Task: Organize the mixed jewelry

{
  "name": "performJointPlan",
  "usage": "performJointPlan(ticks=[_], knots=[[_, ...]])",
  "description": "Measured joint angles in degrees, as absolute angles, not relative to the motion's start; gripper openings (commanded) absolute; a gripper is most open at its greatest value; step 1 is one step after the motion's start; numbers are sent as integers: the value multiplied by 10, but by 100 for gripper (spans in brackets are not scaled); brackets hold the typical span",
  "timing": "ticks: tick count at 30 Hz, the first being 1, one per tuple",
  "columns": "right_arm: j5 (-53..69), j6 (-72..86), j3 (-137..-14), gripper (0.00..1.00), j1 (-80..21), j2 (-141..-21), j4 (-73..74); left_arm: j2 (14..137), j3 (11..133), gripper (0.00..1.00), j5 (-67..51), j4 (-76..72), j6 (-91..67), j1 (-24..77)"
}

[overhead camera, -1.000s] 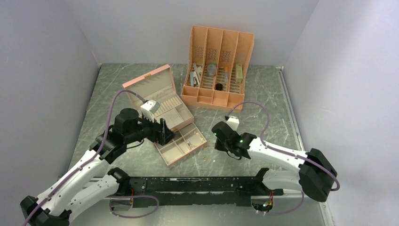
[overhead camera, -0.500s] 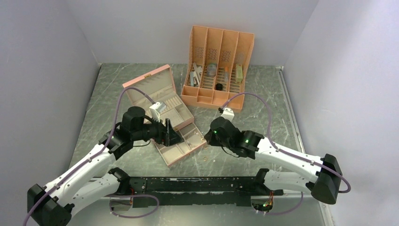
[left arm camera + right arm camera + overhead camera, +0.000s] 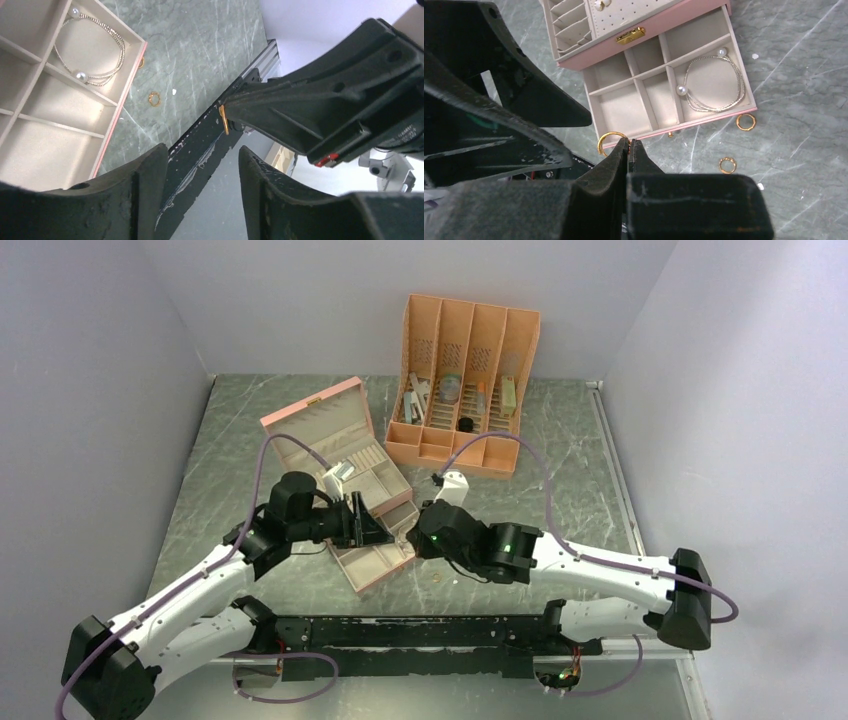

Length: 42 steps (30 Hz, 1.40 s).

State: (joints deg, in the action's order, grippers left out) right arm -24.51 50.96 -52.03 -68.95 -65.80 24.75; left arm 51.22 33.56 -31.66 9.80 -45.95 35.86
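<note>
My right gripper (image 3: 629, 141) is shut on a thin gold ring (image 3: 610, 140) and holds it over the front edge of the pink jewelry box's open drawer (image 3: 621, 107). In the left wrist view the ring (image 3: 223, 119) sticks out of the right gripper's tip (image 3: 300, 110). My left gripper (image 3: 200, 162) is open and empty, pointing at the right gripper from close by. From above the two grippers nearly meet, left (image 3: 385, 530) and right (image 3: 415, 537). Two loose gold rings (image 3: 745, 121) (image 3: 727, 164) lie on the table by the drawer.
A pearl bracelet (image 3: 714, 85) lies in the drawer's right compartment. The pink box (image 3: 330, 435) stands open behind the drawer. An orange slotted organizer (image 3: 465, 380) with grey and black oddments stands at the back. One loose ring (image 3: 437, 582) shows on the table from above.
My right gripper has moved left, from beside the drawer to its front corner, near the left gripper. My left gripper has moved a little to the right.
</note>
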Motion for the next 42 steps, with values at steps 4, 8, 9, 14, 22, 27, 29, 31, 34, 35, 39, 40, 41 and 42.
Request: performJointPlan(ticks=[4,8,9,14,22,27,29,31,34,35,39,40,41,42], knots=[[-269,510,-535,0,-712,-676,248,509,314,51,-322,72,-497,359],[-291,510,-551,0,-733,-693,249,509,307,46,-330,53,-522,359],[-296,510,-555,0,-738,-697,249,509,306,45,-333,48,-526,359],[-317,509,-573,0,-754,-714,250,509,298,37,-337,34,-544,359],[-342,507,-575,0,-766,-723,252,509,293,19,-338,28,-555,359],[-343,508,-576,0,-767,-726,252,506,293,5,-340,24,-561,359],[-344,508,-576,0,-767,-726,252,506,293,5,-341,23,-562,359],[-344,508,-576,0,-768,-726,252,506,293,5,-342,23,-562,359],[-344,508,-576,0,-768,-726,252,504,293,5,-342,23,-562,359],[-343,510,-576,1,-768,-726,251,503,293,5,-342,24,-562,359],[-342,515,-574,18,-769,-720,247,493,293,5,-338,29,-553,359],[-341,515,-572,22,-769,-715,245,490,293,5,-337,30,-548,359],[-339,515,-568,24,-769,-710,243,487,293,5,-336,31,-544,359],[-338,515,-566,25,-769,-704,242,484,294,5,-336,32,-539,359]])
